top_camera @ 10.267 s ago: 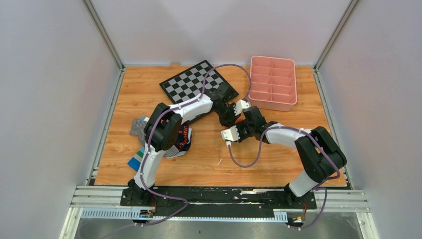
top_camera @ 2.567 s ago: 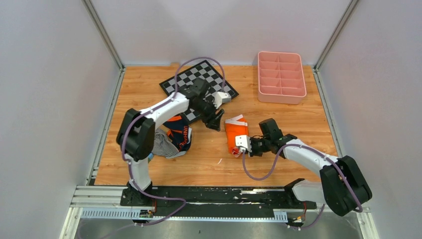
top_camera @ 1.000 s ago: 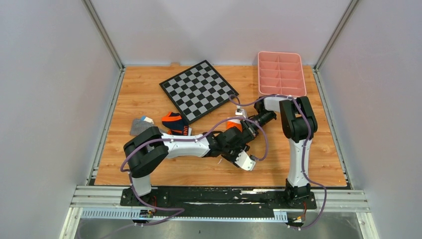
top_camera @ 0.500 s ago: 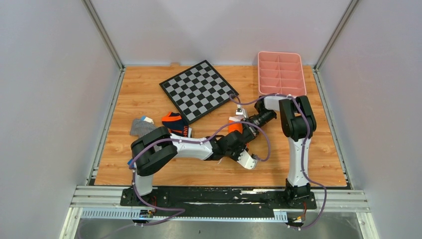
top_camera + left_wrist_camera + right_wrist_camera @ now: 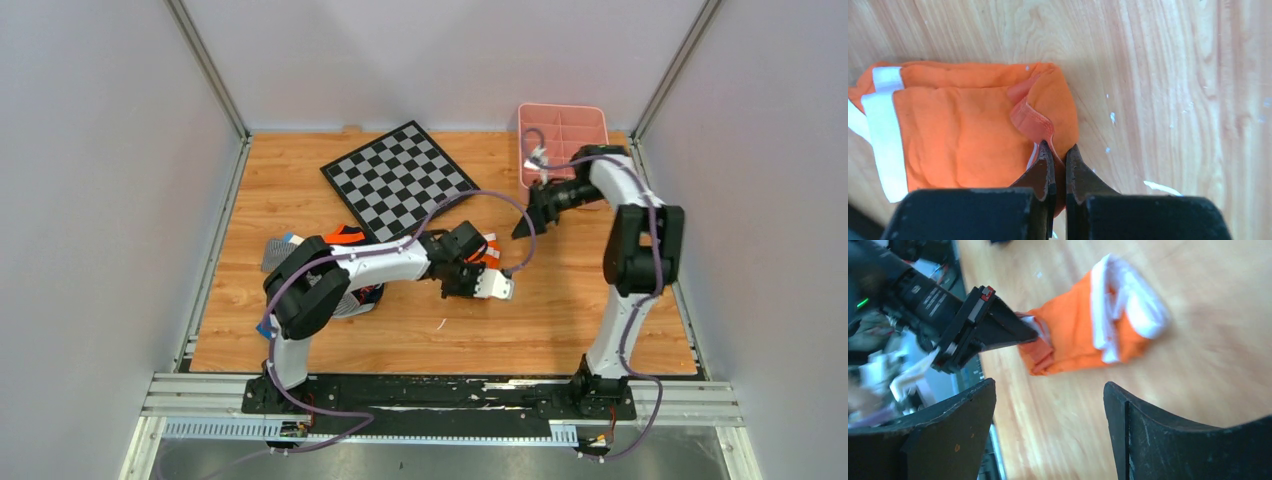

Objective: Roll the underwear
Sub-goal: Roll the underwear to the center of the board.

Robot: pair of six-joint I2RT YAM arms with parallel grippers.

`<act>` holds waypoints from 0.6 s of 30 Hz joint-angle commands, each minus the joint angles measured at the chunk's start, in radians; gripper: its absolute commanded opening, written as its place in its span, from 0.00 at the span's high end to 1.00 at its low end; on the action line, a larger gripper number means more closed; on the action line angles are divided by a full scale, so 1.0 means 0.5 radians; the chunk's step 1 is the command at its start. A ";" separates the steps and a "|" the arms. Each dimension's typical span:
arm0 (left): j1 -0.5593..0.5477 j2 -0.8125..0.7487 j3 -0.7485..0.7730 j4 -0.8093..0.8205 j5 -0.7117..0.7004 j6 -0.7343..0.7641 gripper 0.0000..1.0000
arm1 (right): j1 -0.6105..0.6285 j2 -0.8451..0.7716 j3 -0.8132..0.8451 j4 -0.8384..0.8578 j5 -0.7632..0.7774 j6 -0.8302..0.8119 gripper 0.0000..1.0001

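The pink divided tray (image 5: pixel 575 128) sits at the far right corner of the counter (image 5: pixel 560 310). The compartments you can see hold nothing but their own pink floor, and its near-right corner is hidden from you by the right arm. The counter is wood-grain, closed in by pale grey walls with metal posts in the far corners, and a few white specks lie on the wood. The underwear (image 5: pixel 958 130) lies folded about mid-counter, a little right of centre, near of the checkerboard (image 5: pixel 398 180), which is turned cornerwise at the far middle. Your left gripper (image 5: pixel 1059 156) is almost fully closed, pinching a turned-up edge of the orange cloth at the end away from the white trim. Your right gripper (image 5: pixel 1048 385) hangs just near of the tray, its fingers spread wide and holding nothing, well apart from the underwear. At the left, a navy pair with orange lettering (image 5: pixel 345 238) and a grey striped garment (image 5: pixel 280 255) lie bunched together, and the left arm stretches across them, covering much of both.
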 commanded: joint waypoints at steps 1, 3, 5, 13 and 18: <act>0.164 0.118 0.351 -0.663 0.625 -0.325 1.00 | -0.285 -0.568 0.071 0.367 -0.117 0.129 0.21; 0.241 0.275 0.606 -0.907 0.829 -0.380 1.00 | -0.345 -0.944 -0.232 0.872 -0.029 0.372 0.21; 0.297 0.530 0.889 -1.194 0.983 -0.358 1.00 | -0.326 -1.293 -0.619 1.326 0.242 0.398 0.23; 0.424 1.053 1.484 -1.573 1.366 -0.386 1.00 | -0.225 -1.978 -1.561 1.546 0.438 -0.078 0.41; 0.477 1.267 1.648 -1.623 1.516 -0.479 1.00 | 0.240 -2.016 -1.745 1.536 0.726 -0.322 0.42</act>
